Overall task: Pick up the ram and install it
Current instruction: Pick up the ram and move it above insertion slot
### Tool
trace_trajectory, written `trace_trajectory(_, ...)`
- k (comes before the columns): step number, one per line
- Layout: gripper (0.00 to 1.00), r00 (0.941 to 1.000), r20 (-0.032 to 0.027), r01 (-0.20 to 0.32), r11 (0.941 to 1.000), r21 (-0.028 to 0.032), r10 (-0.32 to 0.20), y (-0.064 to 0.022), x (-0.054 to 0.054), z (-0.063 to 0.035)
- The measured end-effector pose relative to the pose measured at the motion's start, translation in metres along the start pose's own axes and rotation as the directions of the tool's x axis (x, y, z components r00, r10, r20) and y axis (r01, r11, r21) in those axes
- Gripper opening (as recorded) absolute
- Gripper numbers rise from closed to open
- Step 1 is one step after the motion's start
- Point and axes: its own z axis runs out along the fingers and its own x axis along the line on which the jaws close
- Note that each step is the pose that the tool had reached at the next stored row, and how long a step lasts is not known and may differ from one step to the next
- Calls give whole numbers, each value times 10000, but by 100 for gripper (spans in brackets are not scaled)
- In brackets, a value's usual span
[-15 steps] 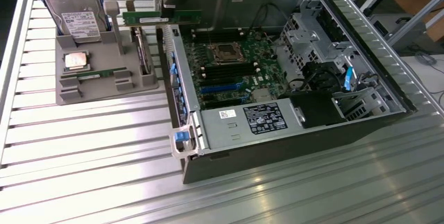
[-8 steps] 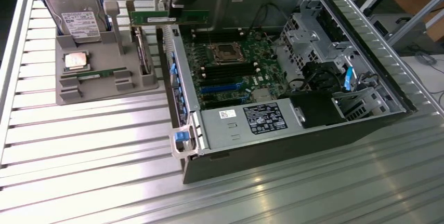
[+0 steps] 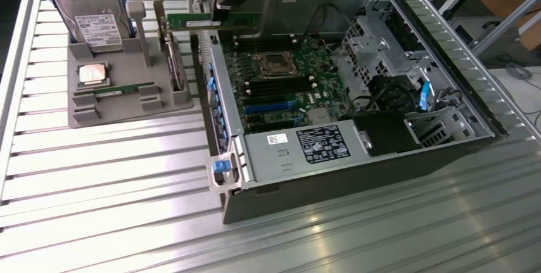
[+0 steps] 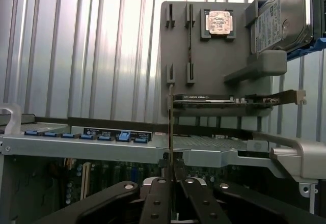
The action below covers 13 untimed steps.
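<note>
Exterior view, claw: the claw [image 3: 223,12] comes down from above and is clamped on the top edge of the ram [image 3: 194,22], so the stick hangs free below it.
Exterior view, ram: it is held level and on edge, in the air over the left wall of the open computer case [image 3: 355,159], between the grey holder [image 3: 127,64] and the motherboard [image 3: 283,73]. Carrying it this way, I'd say, keeps the contact edge facing down toward the board.
Exterior view, slots: long black slots [image 3: 275,88] lie by the processor socket [image 3: 275,64]. They look like where it belongs, and the stick is well short of them.
Exterior view, holder: it stands on the ribbed tabletop [image 3: 101,178] and keeps each spare part ready for an easy grab: a hard drive [image 3: 91,16], a square silver chip [image 3: 93,73], a second stick [image 3: 125,89] and a bracketed card [image 3: 171,57].
Wrist view, claw: the two fingers meet tightly at the claw [image 4: 170,169] on the ram [image 4: 169,122].
Wrist view, ram: it is seen edge-on as a thin upright line, straight and not tilted.
Wrist view, beyond: the case rail [image 4: 102,147] crosses in front, with the grey holder [image 4: 214,61] past it.
</note>
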Motion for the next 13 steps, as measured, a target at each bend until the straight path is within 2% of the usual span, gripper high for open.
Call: trace_trajectory(13, 13, 10000, 5, -2, 10000, -56, 2, -133, 10, -15)
